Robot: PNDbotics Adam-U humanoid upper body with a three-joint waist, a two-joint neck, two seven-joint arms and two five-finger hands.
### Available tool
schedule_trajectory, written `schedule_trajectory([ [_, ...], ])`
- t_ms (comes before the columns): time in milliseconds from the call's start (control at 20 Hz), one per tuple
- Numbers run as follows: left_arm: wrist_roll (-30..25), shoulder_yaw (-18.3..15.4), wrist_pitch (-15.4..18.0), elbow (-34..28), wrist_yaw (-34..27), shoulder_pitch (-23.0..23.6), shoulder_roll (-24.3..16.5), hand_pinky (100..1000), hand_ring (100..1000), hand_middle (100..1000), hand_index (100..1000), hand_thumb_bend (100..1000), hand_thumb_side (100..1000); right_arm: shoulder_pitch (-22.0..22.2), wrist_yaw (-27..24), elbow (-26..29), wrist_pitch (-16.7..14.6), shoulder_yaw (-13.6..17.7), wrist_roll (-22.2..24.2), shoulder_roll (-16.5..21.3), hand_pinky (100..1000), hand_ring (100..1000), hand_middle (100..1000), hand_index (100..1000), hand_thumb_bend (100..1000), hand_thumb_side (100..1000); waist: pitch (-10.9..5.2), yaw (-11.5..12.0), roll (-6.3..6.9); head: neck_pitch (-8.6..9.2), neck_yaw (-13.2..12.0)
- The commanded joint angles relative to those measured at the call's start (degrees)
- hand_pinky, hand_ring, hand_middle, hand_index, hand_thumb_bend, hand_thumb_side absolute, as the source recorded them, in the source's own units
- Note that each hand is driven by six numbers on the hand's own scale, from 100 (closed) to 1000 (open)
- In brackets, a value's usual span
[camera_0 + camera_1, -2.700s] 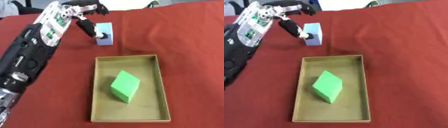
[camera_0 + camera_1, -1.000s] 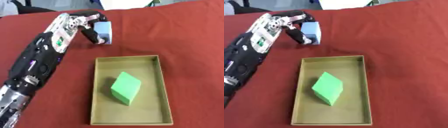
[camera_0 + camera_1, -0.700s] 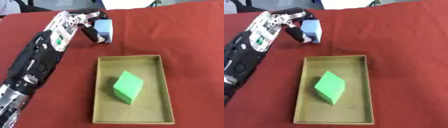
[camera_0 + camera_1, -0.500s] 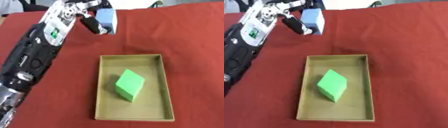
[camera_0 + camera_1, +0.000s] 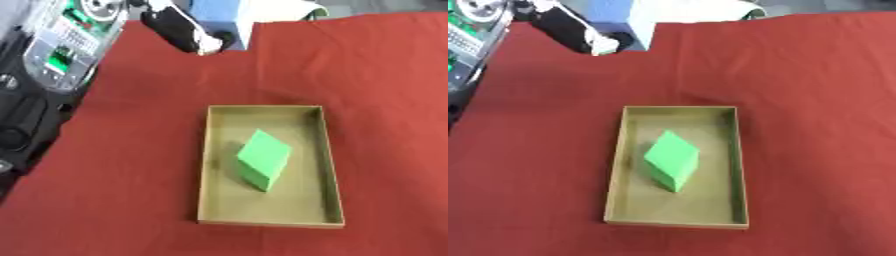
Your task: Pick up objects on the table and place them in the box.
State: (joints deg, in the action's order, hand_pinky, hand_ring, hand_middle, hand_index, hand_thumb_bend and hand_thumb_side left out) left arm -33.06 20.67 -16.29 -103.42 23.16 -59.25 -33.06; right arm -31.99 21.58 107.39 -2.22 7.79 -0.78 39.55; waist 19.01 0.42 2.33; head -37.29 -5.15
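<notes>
My left hand (image 5: 185,34) is raised at the top left, its black fingers curled round a light blue block (image 5: 220,19) held above the red table. An open tan box (image 5: 203,165) lies on the table in the middle. A green block (image 5: 262,159) rests tilted inside it. My right hand shows in neither view.
A red cloth (image 5: 376,75) covers the table. My left arm (image 5: 52,65), black and silver with a green-lit panel, fills the left edge. Pale floor shows beyond the table's far edge (image 5: 289,10).
My left hand has lifted the blue block off the table, up and nearer to me. The camera has tilted, so the box sits further right and higher in the picture.
</notes>
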Motion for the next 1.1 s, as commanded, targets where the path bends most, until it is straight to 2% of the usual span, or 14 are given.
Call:
schedule_trajectory([
  [50, -0.39, 1.15, -2.62, -7.7, -1.9, 0.4, -1.96, 701, 678, 542, 688, 100, 146, -0.27, 0.12, 0.9, 0.25, 0.65, -0.03, 0.76, 746, 729, 682, 843, 100, 858, -1.7, 0.25, -0.23, -0.56, 0.71],
  [150, -1.31, 2.28, -3.46, -10.3, -2.48, 0.91, -1.88, 702, 680, 543, 688, 100, 149, -0.16, 0.17, 0.97, 0.42, 0.64, 0.01, 0.6, 745, 729, 681, 843, 100, 859, -1.89, 0.41, -0.23, -0.69, 0.9],
  [400, -3.08, 5.36, -2.62, -11.15, -2.72, 1.35, -0.1, 701, 681, 544, 689, 100, 150, 0.14, 0.23, 1.31, 0.63, 0.75, 0.04, 0.32, 745, 728, 681, 842, 100, 861, -1.89, 0.31, -0.22, -0.91, 0.89],
  [700, -4.41, 8.39, -1.51, -11.17, 2.49, 5.09, 0.3, 708, 689, 549, 693, 100, 159, 0.6, 0.12, 1.66, 0.79, 1.05, -0.03, 0.01, 744, 727, 679, 841, 100, 868, -1.47, 0.34, -0.26, -1.1, 0.83],
  [1100, -4.4, 10.22, -0.56, -9.29, 7.29, 8.0, 2.24, 710, 690, 551, 695, 100, 162, 1.03, 0.01, 2.0, 0.9, 1.36, -0.04, -0.6, 744, 726, 678, 841, 100, 874, -1.09, 0.11, -0.71, -0.69, 0.4],
])
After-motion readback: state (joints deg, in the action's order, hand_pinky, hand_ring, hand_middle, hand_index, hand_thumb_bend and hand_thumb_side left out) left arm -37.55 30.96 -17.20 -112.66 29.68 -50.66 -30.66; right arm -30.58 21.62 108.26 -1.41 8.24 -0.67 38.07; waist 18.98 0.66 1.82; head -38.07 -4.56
